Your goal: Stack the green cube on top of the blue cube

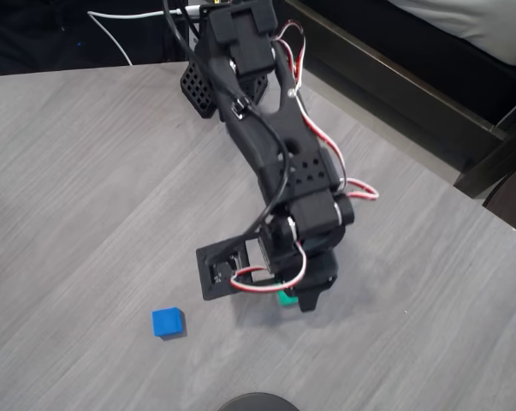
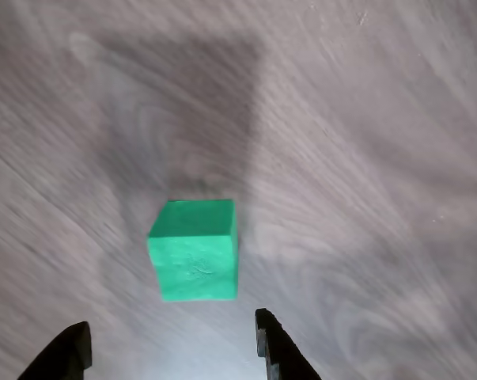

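Now the gripper (image 2: 171,348) hangs spread above the green cube (image 2: 194,249). It should descend centred, fingers (image 2: 274,348) straddling opposite faces, then close squarely.

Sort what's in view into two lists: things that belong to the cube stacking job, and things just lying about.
Belongs to the job:
- green cube, on the table ahead of the open fingers
- blue cube, alone on the table
- gripper, open

Just lying about:
- white cable at the table's far edge
- dark round object at the near edge, cut off
- grey wood-grain table
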